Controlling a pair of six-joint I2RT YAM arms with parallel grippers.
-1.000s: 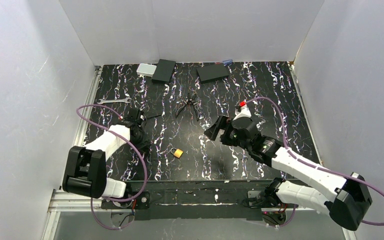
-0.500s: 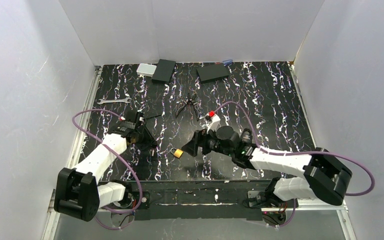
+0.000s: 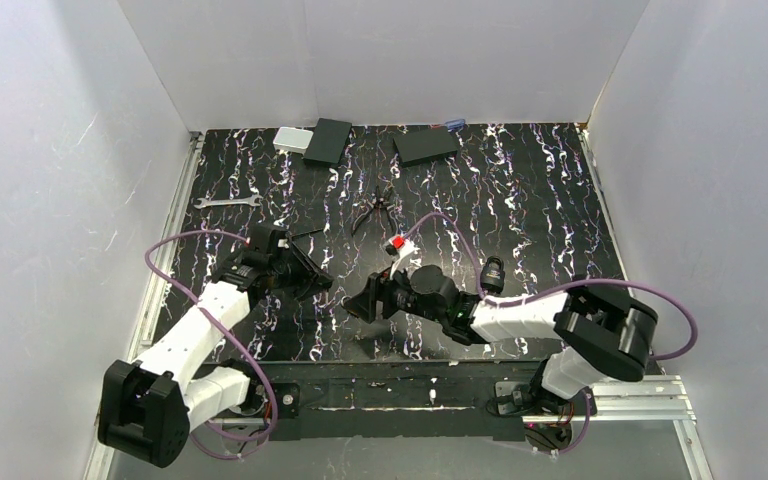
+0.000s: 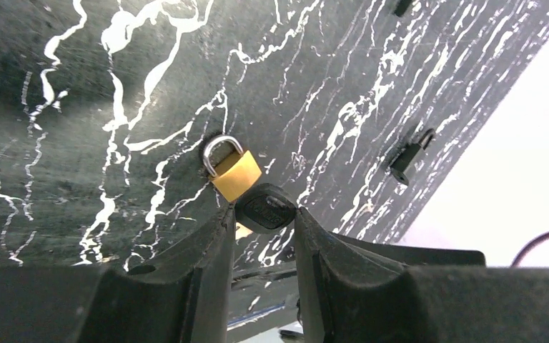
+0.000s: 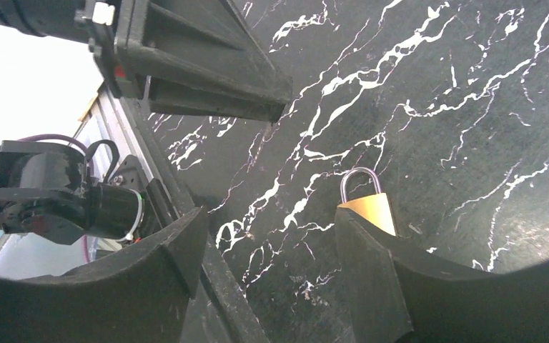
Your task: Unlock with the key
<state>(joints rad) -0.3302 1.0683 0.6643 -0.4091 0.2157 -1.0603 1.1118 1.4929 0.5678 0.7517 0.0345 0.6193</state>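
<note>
Both arms have closed in on the padlock [image 4: 234, 171] over the last second. The right gripper [image 5: 271, 239], which stood off to the padlock's right, now hangs over it. The left gripper [image 4: 264, 209] has swung in from the padlock's left and points at it.

The padlock lies flat on the desk [image 4: 78, 86] with its shackle closed, so nothing is unlocked yet. The left gripper is pinched tight on the black head of the key [image 4: 266, 213]. In the left wrist view the key sits just short of the brass body, at the end opposite the shackle. That is probably the keyhole end. The key's blade is not visible, so how well it is aimed cannot be told.

The right gripper is spread wide and holds nothing. In its wrist view the padlock sits just inside one of the fingers [image 5: 372, 286], partly hidden by it, with open desk out to the other finger. This looks like an approach to take the key from the left gripper. The padlock is off-centre between the jaws in that view, but well below them, so closing them should not touch it.
</note>
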